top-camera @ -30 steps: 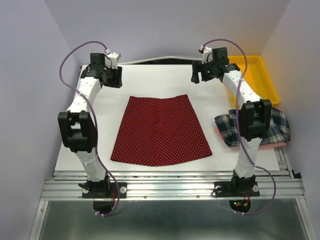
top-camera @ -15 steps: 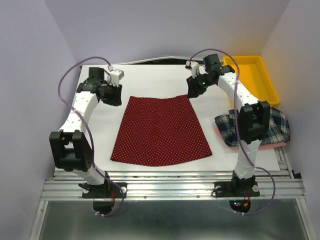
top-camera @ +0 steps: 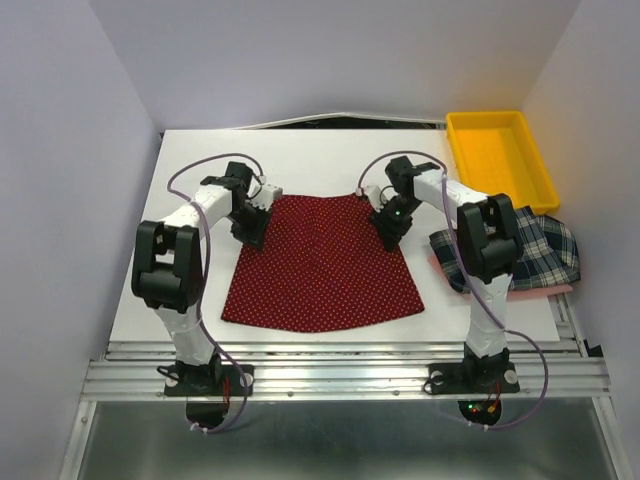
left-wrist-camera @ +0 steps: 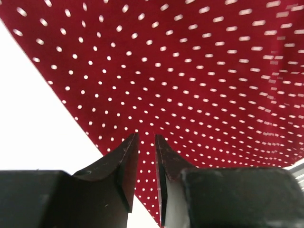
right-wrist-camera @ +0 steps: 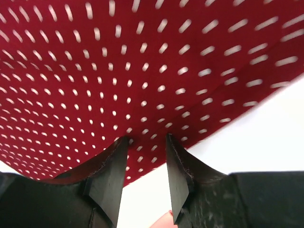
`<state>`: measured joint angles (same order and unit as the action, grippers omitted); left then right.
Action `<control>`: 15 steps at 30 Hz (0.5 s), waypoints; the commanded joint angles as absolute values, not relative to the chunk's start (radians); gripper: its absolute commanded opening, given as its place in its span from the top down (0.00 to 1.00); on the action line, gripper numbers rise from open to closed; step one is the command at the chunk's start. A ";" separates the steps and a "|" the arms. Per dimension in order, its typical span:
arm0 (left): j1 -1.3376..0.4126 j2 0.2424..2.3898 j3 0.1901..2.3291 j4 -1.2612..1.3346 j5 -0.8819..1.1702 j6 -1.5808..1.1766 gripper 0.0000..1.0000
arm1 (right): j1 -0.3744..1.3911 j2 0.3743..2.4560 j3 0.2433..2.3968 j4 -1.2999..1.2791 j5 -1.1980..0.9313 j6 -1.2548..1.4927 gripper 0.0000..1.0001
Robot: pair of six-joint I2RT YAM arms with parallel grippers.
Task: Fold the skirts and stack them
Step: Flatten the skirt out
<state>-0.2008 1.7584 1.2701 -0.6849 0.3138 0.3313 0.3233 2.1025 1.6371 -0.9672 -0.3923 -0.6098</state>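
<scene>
The dark red skirt with tiny white dots (top-camera: 320,262) lies flat in the middle of the white table (top-camera: 300,155), waist toward the back. My left gripper (top-camera: 251,231) is down on its upper left edge. In the left wrist view its tips (left-wrist-camera: 146,137) are at the edge of the dotted cloth (left-wrist-camera: 199,71), open by a narrow gap with cloth and white table showing between them. My right gripper (top-camera: 388,232) is down on the upper right edge. Its jaws (right-wrist-camera: 146,138) stand wider open and straddle the hem of the cloth (right-wrist-camera: 118,61). The plaid skirt (top-camera: 548,250) lies crumpled at the right.
A yellow plastic tray (top-camera: 500,155) stands at the back right corner. The plaid skirt rests on something pink (top-camera: 560,289) near the table's right edge, partly behind my right arm (top-camera: 485,235). Bare white table (right-wrist-camera: 266,133) borders the red skirt.
Both arms have swung in from the back corners and come down onto the red skirt's upper side edges. Both grippers have narrowed. The skirt itself has not moved.
</scene>
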 commanded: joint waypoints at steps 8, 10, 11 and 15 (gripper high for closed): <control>-0.193 2.106 1.558 -0.707 0.249 0.282 0.73 | 0.413 2.007 1.415 -1.026 -0.360 -0.666 0.56; -0.195 2.176 1.717 -0.738 0.249 0.281 0.73 | 0.443 1.976 1.378 -1.032 -0.400 -0.649 0.56; -0.196 2.263 1.783 -0.758 0.249 0.281 0.73 | 0.454 1.968 1.373 -1.051 -0.420 -0.641 0.56; -0.218 2.466 2.142 -0.837 0.287 0.310 0.72 | 0.514 1.948 1.364 -1.089 -0.560 -0.612 0.49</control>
